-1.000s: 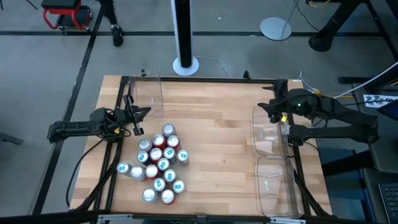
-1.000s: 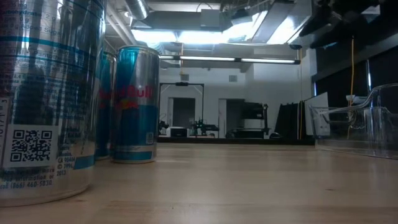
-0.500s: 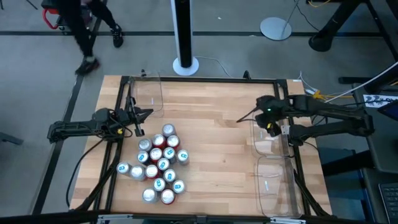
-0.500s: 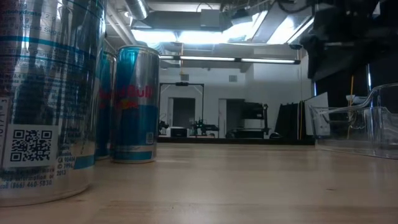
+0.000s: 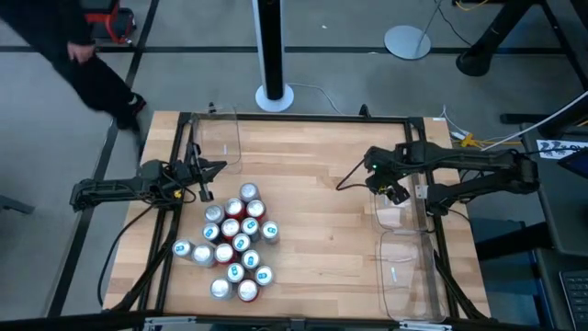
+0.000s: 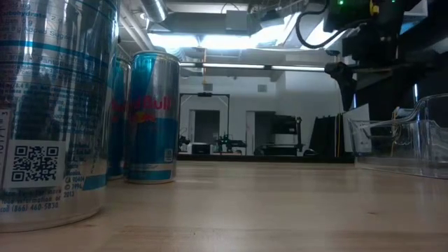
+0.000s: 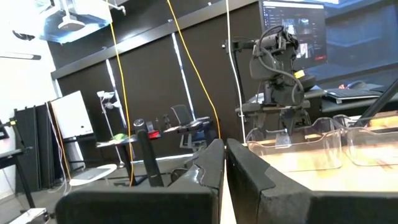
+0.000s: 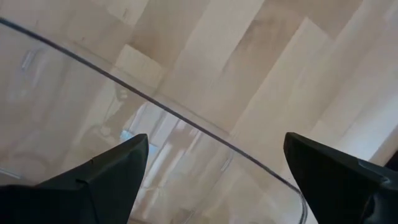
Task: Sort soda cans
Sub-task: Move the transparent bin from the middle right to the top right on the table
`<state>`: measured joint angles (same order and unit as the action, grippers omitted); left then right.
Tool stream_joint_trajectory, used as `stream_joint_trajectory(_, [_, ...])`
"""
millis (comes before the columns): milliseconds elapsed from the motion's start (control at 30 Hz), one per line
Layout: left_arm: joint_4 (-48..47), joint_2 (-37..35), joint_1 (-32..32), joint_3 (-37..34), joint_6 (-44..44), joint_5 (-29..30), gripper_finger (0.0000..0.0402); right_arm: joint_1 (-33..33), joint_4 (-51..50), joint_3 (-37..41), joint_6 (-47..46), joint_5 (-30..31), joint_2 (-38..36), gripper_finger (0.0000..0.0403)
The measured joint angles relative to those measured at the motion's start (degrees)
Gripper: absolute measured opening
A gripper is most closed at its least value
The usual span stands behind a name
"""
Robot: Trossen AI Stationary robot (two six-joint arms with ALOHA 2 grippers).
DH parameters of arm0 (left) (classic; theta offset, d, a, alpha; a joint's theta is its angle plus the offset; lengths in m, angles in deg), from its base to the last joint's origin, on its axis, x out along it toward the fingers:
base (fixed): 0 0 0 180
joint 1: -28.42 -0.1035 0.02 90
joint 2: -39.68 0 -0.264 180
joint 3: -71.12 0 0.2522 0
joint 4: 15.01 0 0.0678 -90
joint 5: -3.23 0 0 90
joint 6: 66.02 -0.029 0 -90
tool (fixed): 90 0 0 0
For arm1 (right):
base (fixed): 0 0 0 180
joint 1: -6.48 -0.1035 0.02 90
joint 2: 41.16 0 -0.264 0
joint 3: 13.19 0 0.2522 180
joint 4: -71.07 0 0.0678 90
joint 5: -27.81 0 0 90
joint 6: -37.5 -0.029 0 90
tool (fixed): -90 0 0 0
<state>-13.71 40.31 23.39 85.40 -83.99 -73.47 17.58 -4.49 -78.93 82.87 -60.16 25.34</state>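
At the tabletop's (image 5: 312, 165) left-front, cans (image 5: 234, 241) stand clustered, none sorted yet. Right pincer (image 5: 397, 193), fingers wide and empty, has swung inward over the bin (image 5: 390, 204) edge since a second ago, likely heading for the cans. Left pincer (image 5: 204, 179) waits closed beside them. Only the right wrist view shows the spread fingers

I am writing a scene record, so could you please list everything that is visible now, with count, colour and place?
soda cans: about fifteen, red, blue-and-white or silver, standing clustered at the table's front left.
clear bins: two at the right edge, one at the back left.
table: one, light wood, black frame.
white pole: one, on a round base behind the table.
person: one, dark clothes, walking past the back left corner.
left pincer: shut, empty, beside the cans' far side.
right pincer: open, empty, over the farther right bin's rim.
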Motion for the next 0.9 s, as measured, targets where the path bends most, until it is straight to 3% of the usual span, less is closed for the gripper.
stream_joint_trajectory(400, [-1.2, 0.0, 0.0, 0.0, 0.4, 0.0, 0.0011, -6.8, 0.4, 0.1, 1.4, 7.7, 0.5, 0.0374])
stream_joint_trajectory(500, [-1.2, 0.0, 0.0, 0.0, 0.3, 0.0, 0.0011, -6.4, -1.7, 0.1, -1.9, 10.0, 0.7, 0.0374])
stream_joint_trajectory(667, [-1.1, 0.0, 0.0, 0.0, -0.1, 0.0, 0.0011, -2.2, -5.9, 0.1, -11.3, 12.2, 0.7, 0.0374])
stream_joint_trajectory(900, [-1.1, 0.0, 0.0, 0.0, -0.5, 0.0, 0.0011, 5.2, -5.0, 0.1, -13.2, 14.0, 0.7, 0.0374])
